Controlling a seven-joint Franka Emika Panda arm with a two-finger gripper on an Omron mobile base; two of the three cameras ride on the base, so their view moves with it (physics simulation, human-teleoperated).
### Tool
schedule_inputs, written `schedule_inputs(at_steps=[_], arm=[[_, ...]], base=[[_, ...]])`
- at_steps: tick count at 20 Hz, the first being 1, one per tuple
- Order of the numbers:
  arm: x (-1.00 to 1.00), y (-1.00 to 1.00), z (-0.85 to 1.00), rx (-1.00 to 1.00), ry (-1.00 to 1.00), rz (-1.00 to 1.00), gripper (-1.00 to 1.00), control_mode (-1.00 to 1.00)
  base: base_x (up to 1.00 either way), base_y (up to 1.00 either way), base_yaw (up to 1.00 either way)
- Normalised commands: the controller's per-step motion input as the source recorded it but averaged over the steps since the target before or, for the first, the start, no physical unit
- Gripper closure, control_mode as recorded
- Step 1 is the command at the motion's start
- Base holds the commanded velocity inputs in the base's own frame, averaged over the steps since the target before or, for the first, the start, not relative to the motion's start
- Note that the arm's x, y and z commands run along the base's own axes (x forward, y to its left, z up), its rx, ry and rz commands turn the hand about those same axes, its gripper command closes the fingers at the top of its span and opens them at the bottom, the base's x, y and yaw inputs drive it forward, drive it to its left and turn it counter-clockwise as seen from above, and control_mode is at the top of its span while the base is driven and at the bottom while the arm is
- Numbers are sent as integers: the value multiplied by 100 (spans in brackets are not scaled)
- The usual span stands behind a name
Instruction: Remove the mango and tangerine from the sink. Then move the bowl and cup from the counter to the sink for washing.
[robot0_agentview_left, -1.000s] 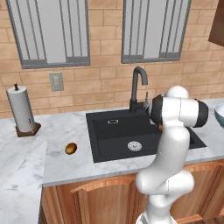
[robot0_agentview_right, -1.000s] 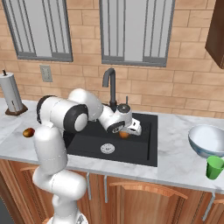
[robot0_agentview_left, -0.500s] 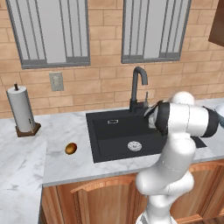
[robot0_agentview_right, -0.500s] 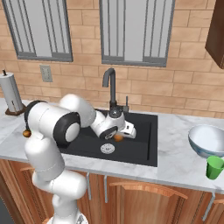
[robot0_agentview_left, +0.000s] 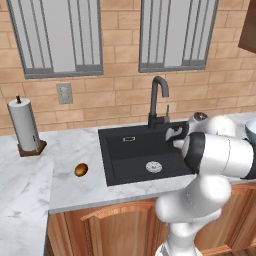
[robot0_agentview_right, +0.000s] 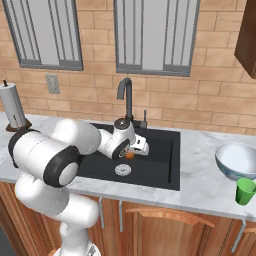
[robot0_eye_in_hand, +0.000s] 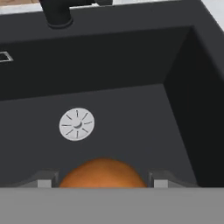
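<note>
The counter (robot0_agentview_left: 75, 150) runs white and grey-veined below a brick wall, over wooden cabinets; set into it is the black sink (robot0_agentview_left: 112, 145), its tap (robot0_agentview_left: 156, 100) rising at the back rim and its silver drain (robot0_agentview_left: 153, 167) on the basin floor. The arm reaches down into the basin from the front; in the right base view the gripper (robot0_agentview_right: 134, 151) hangs well above the sink floor. The bowl (robot0_agentview_right: 237, 161) sits on the counter well to the right of the sink, with the green cup (robot0_agentview_right: 245, 191) just in front of it, near the counter's edge. A paper-towel roll (robot0_agentview_left: 24, 125) stands upright at the far left by the wall. The mango (robot0_agentview_left: 81, 170) lies on the counter left of the sink, apart from its rim. The tangerine (robot0_eye_in_hand: 103, 174) is held above the sink floor, between the two fingertips (robot0_eye_in_hand: 43, 179) in the hand view; the jaws stand wide to either side of it.
</note>
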Motion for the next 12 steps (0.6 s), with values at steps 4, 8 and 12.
schedule_inputs(at_steps=[4, 8, 12], arm=[[-23, 29, 39, 0, 0, 0, 100, -100], [-24, 36, 29, 0, 0, 0, 100, -100], [-20, 39, 25, 0, 0, 0, 100, -100]], base=[[0, 0, 0], [0, 0, 0], [0, 0, 0]])
